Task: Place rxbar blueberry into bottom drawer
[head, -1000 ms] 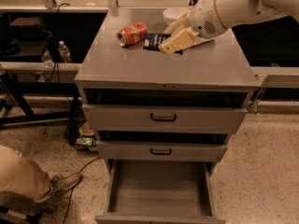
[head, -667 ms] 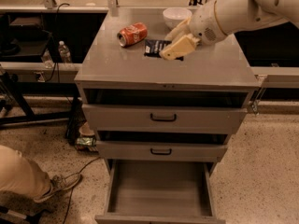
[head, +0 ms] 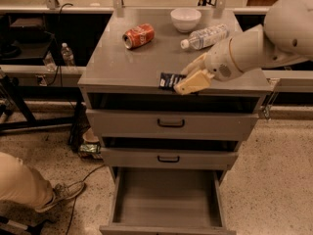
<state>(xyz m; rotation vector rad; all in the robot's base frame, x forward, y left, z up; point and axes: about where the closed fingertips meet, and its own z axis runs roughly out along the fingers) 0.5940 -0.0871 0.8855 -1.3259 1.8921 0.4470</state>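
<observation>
The gripper [head: 183,80] hangs over the front edge of the cabinet top [head: 122,67], its two pale fingers [head: 193,84] clenched on the snack bar [head: 169,80], which sits dark and flat just above the surface near that edge. Behind it lie a water bottle [head: 205,35] on its side, a white bowl [head: 186,18] and a tipped red can [head: 138,35]. Below, the two upper drawers [head: 171,124] are open a little, and the bottom drawer [head: 166,202] is pulled out, showing a plain grey inside
</observation>
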